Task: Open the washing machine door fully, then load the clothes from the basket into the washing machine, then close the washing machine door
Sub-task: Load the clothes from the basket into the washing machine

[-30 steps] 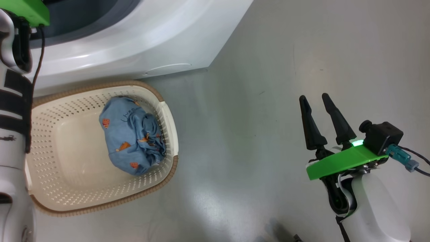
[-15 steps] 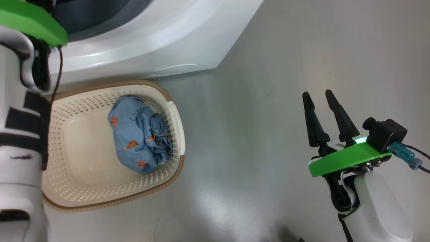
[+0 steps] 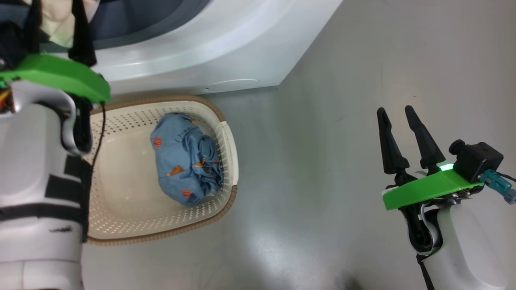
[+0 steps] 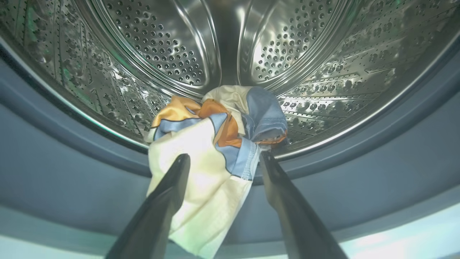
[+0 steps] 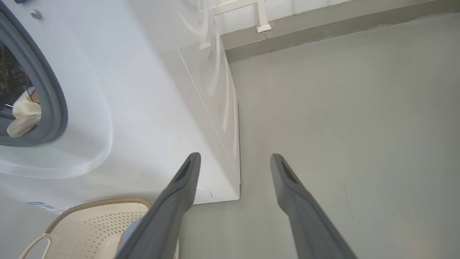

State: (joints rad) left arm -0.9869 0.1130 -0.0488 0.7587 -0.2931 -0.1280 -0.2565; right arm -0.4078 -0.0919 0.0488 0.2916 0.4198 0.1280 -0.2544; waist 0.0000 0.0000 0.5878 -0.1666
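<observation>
Clearly, the loading step is in hand. The left gripper stands at the mouth of the washing machine with its two fingers spread wide, and they pinch nothing. A cream garment with blue and orange parts lies between them, half in the steel drum and half hanging out over the grey gasket. I judge that this piece is let go but not fully inside, so it may need a push deeper. Otherwise it can slip out.

The cream basket sits on the floor just in front of the machine. It holds one crumpled blue garment with orange prints, at the end on the robot's right. The right gripper hovers over bare floor, well apart from the basket, fingers also spread and empty.

The next move calls for reaching down into the basket and pinching the blue garment at a raised fold.
</observation>
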